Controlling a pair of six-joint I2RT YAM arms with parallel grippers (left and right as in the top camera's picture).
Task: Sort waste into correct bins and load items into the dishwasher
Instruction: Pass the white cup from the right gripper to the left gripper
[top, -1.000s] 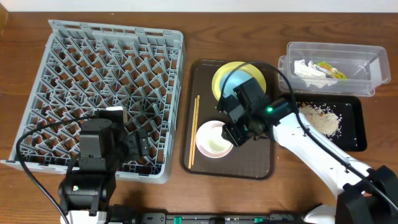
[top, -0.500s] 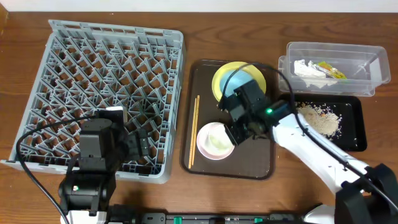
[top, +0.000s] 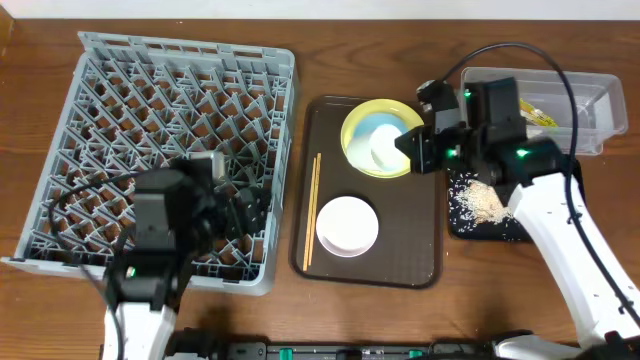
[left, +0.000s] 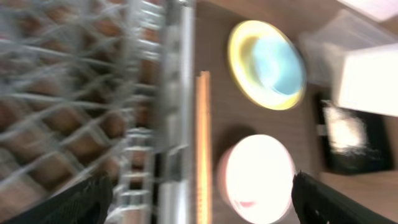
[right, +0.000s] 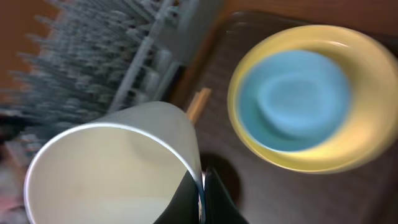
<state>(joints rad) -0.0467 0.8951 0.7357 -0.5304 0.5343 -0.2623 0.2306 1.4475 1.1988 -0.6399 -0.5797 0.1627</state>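
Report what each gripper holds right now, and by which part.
The right gripper pinches a white bowl by its rim. The left gripper is open and holds nothing.

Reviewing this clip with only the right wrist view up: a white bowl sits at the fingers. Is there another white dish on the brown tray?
Observer: Yes. Overhead, a second white dish rests on the brown tray beside the chopsticks, apart from the white bowl at the right gripper.
Operator: Where is the left gripper?
Observer: The left gripper is over the grey rack, at its near right corner, fingers spread, holding nothing.
Operator: And the rice scraps?
Observer: The rice scraps lie in the black tray, partly under the right arm.
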